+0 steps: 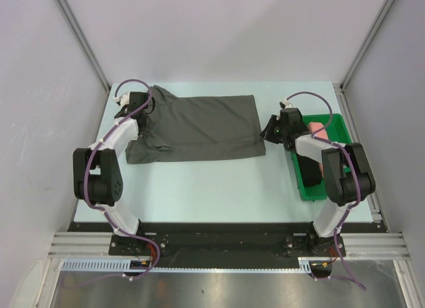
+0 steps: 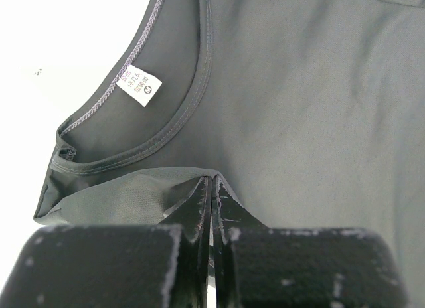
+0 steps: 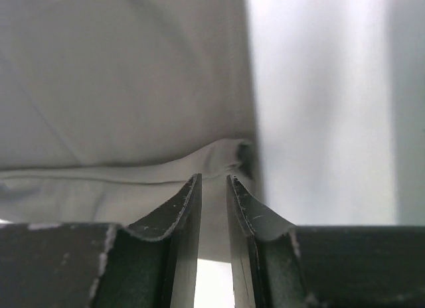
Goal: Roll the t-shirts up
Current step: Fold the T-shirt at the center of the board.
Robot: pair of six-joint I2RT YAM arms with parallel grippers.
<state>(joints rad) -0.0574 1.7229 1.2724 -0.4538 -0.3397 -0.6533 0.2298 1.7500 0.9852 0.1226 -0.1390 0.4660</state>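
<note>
A dark charcoal-grey t-shirt (image 1: 199,129) lies folded flat across the back of the table, collar to the left. Its white neck label (image 2: 139,86) shows in the left wrist view. My left gripper (image 1: 147,105) (image 2: 214,178) is shut on a pinch of the t-shirt (image 2: 305,109) just below the collar. My right gripper (image 1: 267,131) (image 3: 212,177) sits at the shirt's right hem corner, jaws a narrow gap apart, tips against the raised fold of the t-shirt (image 3: 119,89). A salmon-pink roll (image 1: 317,130) and a black roll (image 1: 311,170) lie in the tray.
A green plastic tray (image 1: 345,129) stands at the right, partly under my right arm. Pale table surface (image 3: 319,109) runs right of the hem. White walls close in the table on three sides.
</note>
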